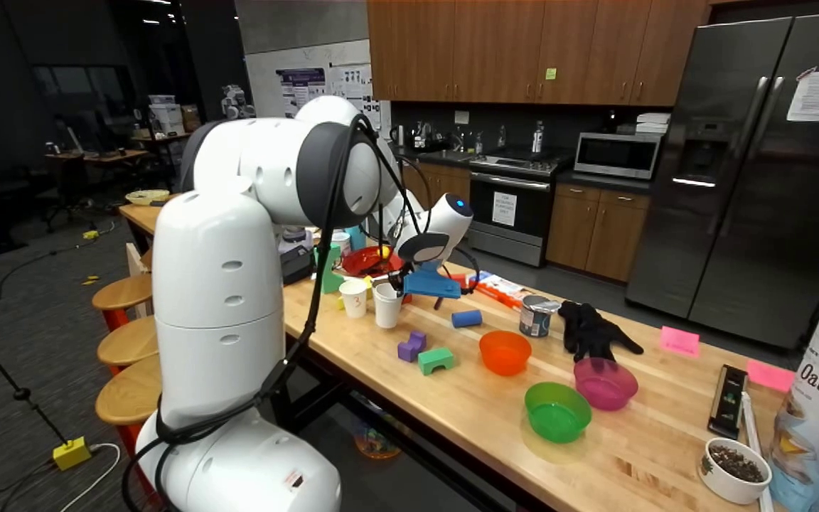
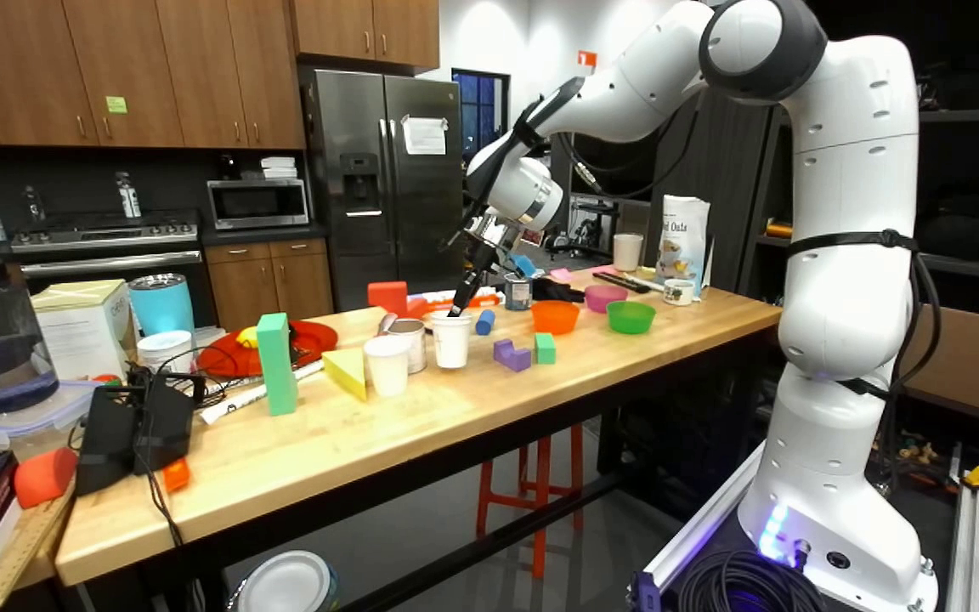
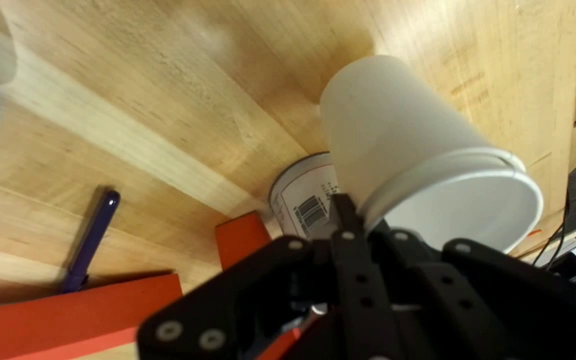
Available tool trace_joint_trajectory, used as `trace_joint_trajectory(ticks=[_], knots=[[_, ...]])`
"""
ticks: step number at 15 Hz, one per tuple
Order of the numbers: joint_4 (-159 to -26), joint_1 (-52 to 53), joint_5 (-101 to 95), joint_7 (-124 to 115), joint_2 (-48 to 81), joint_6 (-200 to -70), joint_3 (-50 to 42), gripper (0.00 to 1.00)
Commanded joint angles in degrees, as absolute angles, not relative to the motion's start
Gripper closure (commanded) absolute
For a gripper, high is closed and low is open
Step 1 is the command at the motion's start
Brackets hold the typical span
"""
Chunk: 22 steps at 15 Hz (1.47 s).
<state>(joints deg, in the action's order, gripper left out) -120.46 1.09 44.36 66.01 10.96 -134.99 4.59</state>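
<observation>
My gripper (image 3: 363,217) is shut on the near rim of a white paper cup (image 3: 403,120), one finger inside and one outside. The rim looks double, like two nested cups. The cup (image 2: 451,344) stands about upright in an exterior view, at or very near the tabletop; I cannot tell if it touches. The fingers (image 2: 455,312) reach down into it from above. A label-wrapped can (image 3: 300,195) is right beside the outer finger, partly hidden by cup and gripper. A second white cup (image 1: 354,299), marked 3, stands close by. Red blocks (image 3: 240,237) lie near the can.
A blue cylinder (image 1: 466,318), purple block (image 1: 411,346) and green arch block (image 1: 436,360) lie near the cup. Orange (image 1: 505,353), green (image 1: 557,412) and pink (image 1: 605,384) bowls stand farther along. A tall green block (image 2: 276,365) and yellow wedge (image 2: 347,371) are on the other side.
</observation>
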Motion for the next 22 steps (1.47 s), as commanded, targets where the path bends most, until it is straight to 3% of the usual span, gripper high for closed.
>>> trace_joint_trajectory(ticks=[1, 9, 22], knots=[[-123.0, 1.1, 40.2, 64.4, 5.3, -136.0, 4.5, 0.99], [-121.4, 1.5, 32.8, 66.5, -1.1, -136.0, 4.1, 0.99], [-108.7, 2.1, 36.9, 90.5, 2.0, -123.8, 4.0, 0.99]])
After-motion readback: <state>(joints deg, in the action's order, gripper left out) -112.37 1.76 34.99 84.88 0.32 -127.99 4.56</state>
